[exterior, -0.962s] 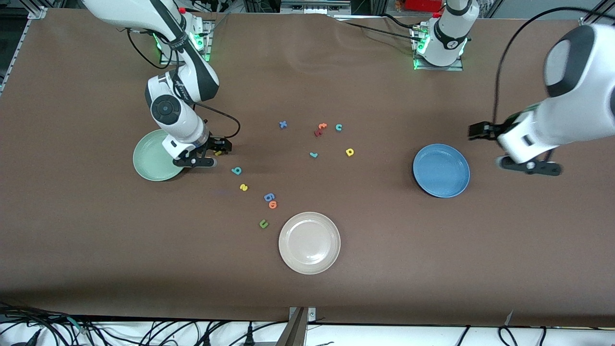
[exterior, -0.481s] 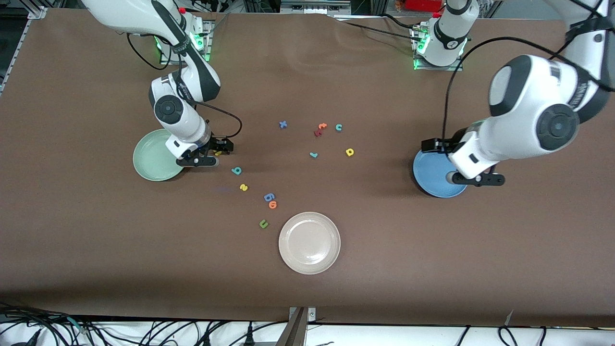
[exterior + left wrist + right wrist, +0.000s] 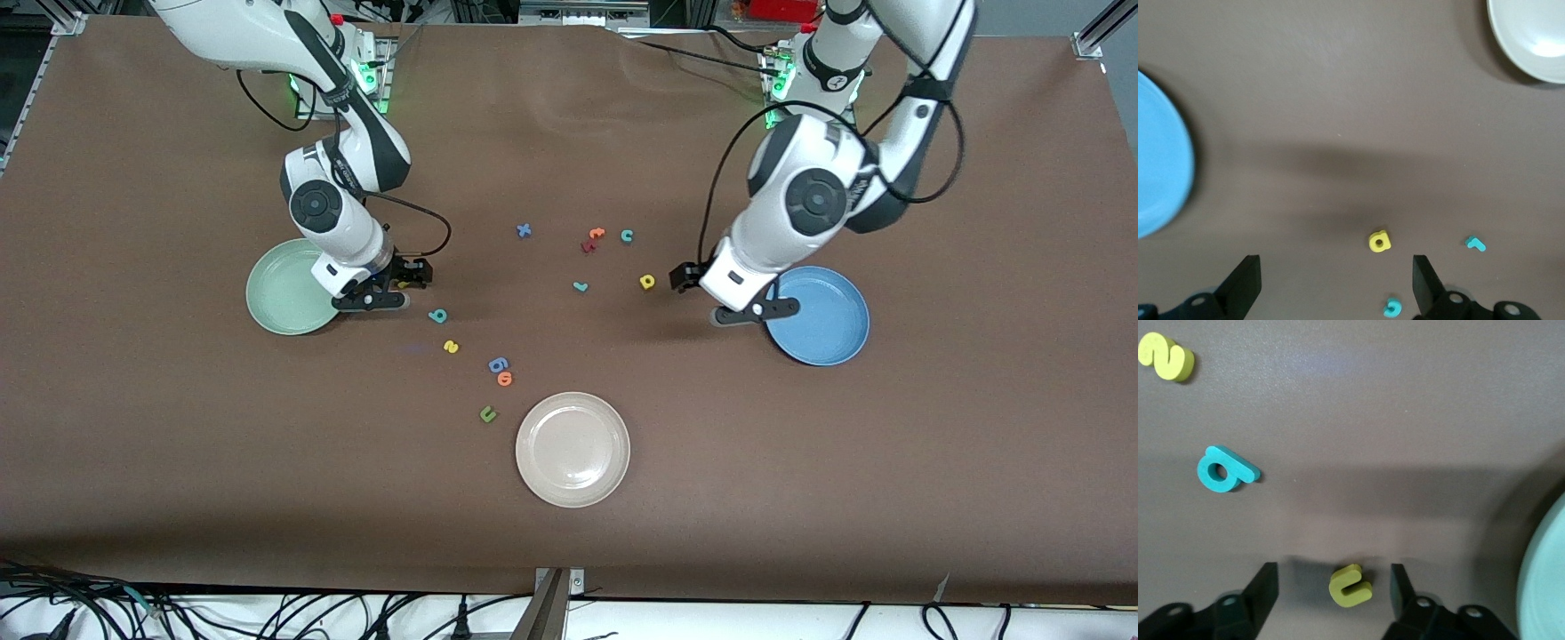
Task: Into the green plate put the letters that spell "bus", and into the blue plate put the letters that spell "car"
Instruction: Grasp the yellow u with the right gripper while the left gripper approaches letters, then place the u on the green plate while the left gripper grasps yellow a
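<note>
I've got the right end effector (image 3: pixel 1333 587) low, fingers apart either side of the yellow u (image 3: pixel 1350 585), beside the green plate (image 3: pixel 283 302). Foam: light, squashy, pinch across flat sides. Left end effector (image 3: pixel 1337 283) wide, above the yellow a (image 3: pixel 1379 241).

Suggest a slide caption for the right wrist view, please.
Right tool brackets the yellow "u" beside the green plate.

yellow "a" (image 3: pixel 1379 241) (between open fingers (image 3: pixel 1245 288))
</note>
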